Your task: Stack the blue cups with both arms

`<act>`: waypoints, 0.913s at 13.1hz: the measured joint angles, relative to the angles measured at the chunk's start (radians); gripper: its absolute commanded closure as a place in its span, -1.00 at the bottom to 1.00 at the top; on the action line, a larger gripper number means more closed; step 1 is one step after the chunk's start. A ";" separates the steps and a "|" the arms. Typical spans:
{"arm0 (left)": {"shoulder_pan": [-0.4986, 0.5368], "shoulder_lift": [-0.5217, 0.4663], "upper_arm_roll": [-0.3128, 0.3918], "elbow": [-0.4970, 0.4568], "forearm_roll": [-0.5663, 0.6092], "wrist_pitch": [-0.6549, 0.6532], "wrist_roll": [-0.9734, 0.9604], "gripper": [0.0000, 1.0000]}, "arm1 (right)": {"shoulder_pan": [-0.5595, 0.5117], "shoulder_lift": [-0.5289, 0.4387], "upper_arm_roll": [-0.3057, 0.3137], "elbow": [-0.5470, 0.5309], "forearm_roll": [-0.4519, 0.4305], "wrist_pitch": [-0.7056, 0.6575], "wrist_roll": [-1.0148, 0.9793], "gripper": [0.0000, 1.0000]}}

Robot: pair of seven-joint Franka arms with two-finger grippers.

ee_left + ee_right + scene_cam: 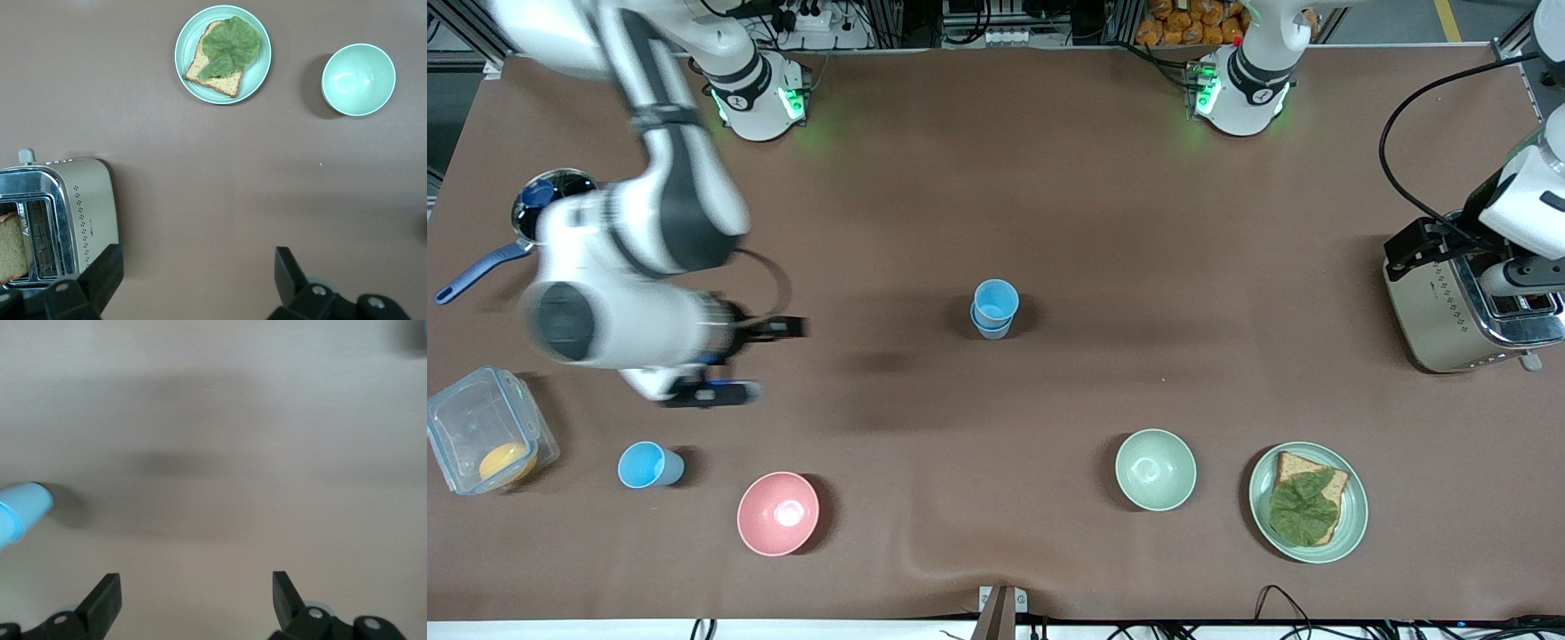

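Two blue cups (994, 308) stand nested one in the other at the middle of the table. A third blue cup (649, 465) stands alone toward the right arm's end, beside the pink bowl; it also shows at the edge of the right wrist view (20, 510). My right gripper (774, 359) is open and empty above bare table, between the single cup and the stacked pair; its picture is motion-blurred. Its fingers (103, 600) hold nothing. My left gripper (1480, 260) is open and empty, up over the toaster. Its fingers (100, 273) frame bare table.
A toaster (1463, 311) with a bread slice stands at the left arm's end. A pale green bowl (1155, 468) and a plate (1352, 524) of bread with lettuce lie nearer the camera. A pink bowl (778, 513), a clear lidded box (463, 418) and a blue-handled pan (480, 267) sit at the right arm's end.
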 measured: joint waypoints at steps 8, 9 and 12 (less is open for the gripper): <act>0.001 -0.014 0.000 0.035 -0.023 -0.066 0.018 -1.00 | -0.235 -0.358 0.006 -0.104 -0.188 -0.152 -0.119 -1.00; 0.000 -0.015 0.000 0.040 -0.037 -0.081 0.019 -1.00 | -0.235 -0.382 0.009 -0.105 -0.189 -0.166 -0.119 -1.00; 0.000 -0.015 0.000 0.045 -0.048 -0.115 0.019 -1.00 | -0.235 -0.404 0.024 -0.090 -0.189 -0.197 -0.119 -1.00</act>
